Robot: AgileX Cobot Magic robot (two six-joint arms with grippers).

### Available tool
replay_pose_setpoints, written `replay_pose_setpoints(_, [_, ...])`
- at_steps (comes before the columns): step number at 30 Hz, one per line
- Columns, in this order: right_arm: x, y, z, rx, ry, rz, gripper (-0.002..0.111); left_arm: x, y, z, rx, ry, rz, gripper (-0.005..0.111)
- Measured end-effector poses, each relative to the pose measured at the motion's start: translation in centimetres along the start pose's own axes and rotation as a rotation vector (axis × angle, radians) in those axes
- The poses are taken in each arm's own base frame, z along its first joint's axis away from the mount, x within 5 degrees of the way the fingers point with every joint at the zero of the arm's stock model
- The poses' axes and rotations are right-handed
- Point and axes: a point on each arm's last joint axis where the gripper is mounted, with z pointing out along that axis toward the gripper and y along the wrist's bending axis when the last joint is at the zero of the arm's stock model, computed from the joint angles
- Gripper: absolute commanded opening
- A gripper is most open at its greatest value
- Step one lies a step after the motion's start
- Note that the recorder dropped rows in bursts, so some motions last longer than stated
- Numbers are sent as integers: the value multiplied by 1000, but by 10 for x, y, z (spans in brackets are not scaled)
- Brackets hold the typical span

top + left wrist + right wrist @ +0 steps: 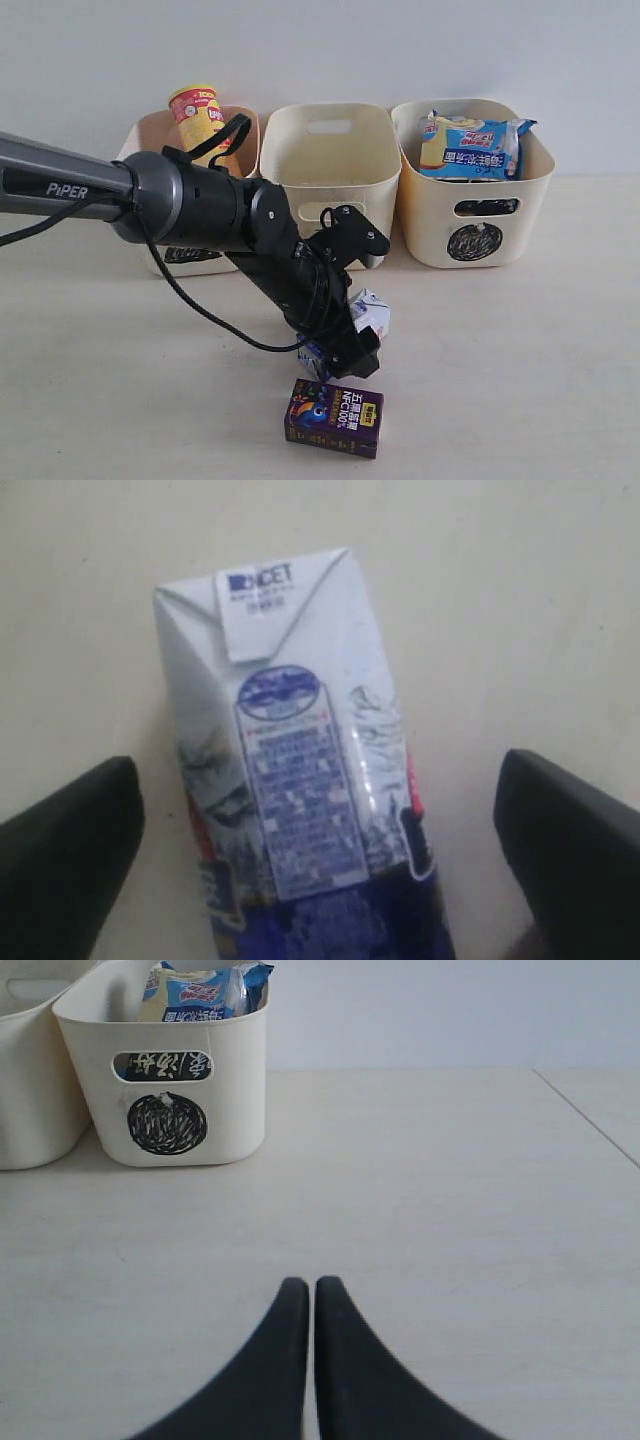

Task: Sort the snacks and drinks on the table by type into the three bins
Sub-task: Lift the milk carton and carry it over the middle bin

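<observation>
Blue-and-white gabled drink carton point(300, 750) lies flat on your pale table point(520, 600) near the dark purple juice box point(334, 417), straddled by your left gripper point(320, 855), jaws spread clear of its sides, apparently lined up to pinch it, while your right gripper point(303, 1360) sits pressed together.

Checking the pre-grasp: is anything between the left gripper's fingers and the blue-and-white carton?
Nothing but bare table. In the left wrist view, the fingers of the left gripper flank the carton, with a clear gap on each side.
</observation>
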Motion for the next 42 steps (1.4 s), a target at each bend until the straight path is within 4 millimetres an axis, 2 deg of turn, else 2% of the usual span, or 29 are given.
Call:
replay_pose_setpoints(2, [0, 0, 0, 0, 0, 0, 0, -1, 1, 1, -12, -15, -4, 54])
replay_pose_setpoints(5, [0, 0, 0, 0, 0, 0, 0, -2, 2, 3, -23, -29, -8, 13])
replay_pose_setpoints(6, [0, 0, 0, 0, 0, 0, 0, -2, 3, 3, -27, -34, -8, 6])
replay_pose_setpoints(15, [0, 0, 0, 0, 0, 0, 0, -3, 2, -2, -18, -29, 4, 4])
replay_pose_setpoints(17, [0, 0, 0, 0, 0, 0, 0, -7, 1, -12, -15, -38, 8, 4])
replay_pose_setpoints(22, [0, 0, 0, 0, 0, 0, 0, -24, -1, -55, -43, -119, 26, 4])
replay_pose_setpoints(28, [0, 0, 0, 0, 0, 0, 0, -34, -5, -94, -47, -167, 44, 4])
replay_pose_setpoints(34, [0, 0, 0, 0, 0, 0, 0, -47, -6, -136, -115, -293, 59, 4])
replay_pose_setpoints(42, [0, 0, 0, 0, 0, 0, 0, -65, 3, -154, -227, -447, 63, 4])
